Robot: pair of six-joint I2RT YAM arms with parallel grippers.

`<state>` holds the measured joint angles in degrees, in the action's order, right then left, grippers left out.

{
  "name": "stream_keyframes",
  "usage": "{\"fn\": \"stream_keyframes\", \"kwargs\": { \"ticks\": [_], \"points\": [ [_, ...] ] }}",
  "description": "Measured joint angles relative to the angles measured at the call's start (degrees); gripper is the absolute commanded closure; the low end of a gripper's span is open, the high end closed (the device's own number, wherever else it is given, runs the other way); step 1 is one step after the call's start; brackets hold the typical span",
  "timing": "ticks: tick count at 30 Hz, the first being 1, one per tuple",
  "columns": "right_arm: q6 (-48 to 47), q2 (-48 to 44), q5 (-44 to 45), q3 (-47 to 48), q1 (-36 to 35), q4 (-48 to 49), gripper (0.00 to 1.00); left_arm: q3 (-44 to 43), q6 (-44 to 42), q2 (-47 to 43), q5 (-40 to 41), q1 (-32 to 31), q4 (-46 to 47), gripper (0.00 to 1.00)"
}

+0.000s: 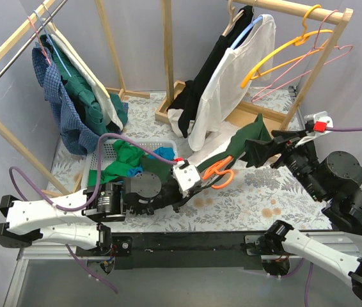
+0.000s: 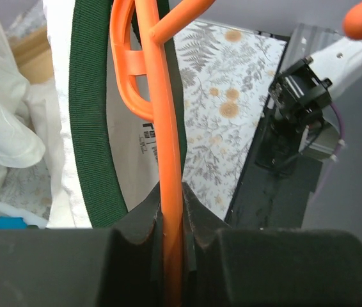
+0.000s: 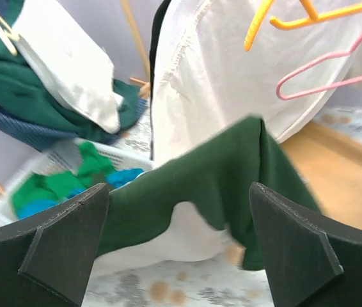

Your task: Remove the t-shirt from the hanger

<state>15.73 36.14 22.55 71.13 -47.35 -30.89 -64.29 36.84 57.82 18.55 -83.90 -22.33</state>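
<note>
Status: begun, not finished. Note the left gripper (image 2: pixel 171 220) clamped tight on the bar of the orange hanger (image 2: pixel 165 128), held well above the table (image 1: pixel 258 198), near the basket (image 1: pixel 107 153). Locate the green t-shirt (image 1: pixel 254 137) in the top view, stretched from the hanger toward the right gripper (image 3: pixel 180 211) and raised in a peak close to it. Check the left wrist view for the ribbed collar (image 2: pixel 91 128) looped around the hanger arm, with the label (image 2: pixel 144 144) showing inside; judge the t-shirt as not yet free. Read the right gripper as spread wide and gripping nothing. Observe green cloth ahead of and between the two fingers (image 3: pixel 66 243), possibly draped over some part out of view; cannot tell from so blurred a frame. Count as done: hanger off the rack (image 1: pixel 283 9), brought over the table, secured at one end. Count as left: take hold of the cloth with the right gripper, draw the collar off the hanger arm, part the two fully. Treat progress as roughly midway at best.
</note>
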Motion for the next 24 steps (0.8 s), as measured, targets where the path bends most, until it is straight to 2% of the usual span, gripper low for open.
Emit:
{"fn": "stream_keyframes", "kwargs": {
  "ticks": [6,11,15,24],
  "points": [
    [-15.39,-0.48,-4.98,0.15,0.04,-0.98,0.06,-1.53,1.51,0.17,-9.31,5.51,-6.19,1.00],
    [-23.45,-0.24,-15.98,5.70,0.04,-7.67,0.09,-1.60,2.78,0.52,-20.55,17.99,-8.50,1.00],
    [-26.62,0.90,-23.43,10.23,0.04,-11.58,0.13,-2.29,2.99,2.32,-29.03,24.83,-8.48,1.00],
    [-32.59,6.47,-34.60,8.85,0.04,-12.90,0.13,-7.61,-0.31,6.38,-45.81,29.20,-11.02,1.00]
  ]
}}
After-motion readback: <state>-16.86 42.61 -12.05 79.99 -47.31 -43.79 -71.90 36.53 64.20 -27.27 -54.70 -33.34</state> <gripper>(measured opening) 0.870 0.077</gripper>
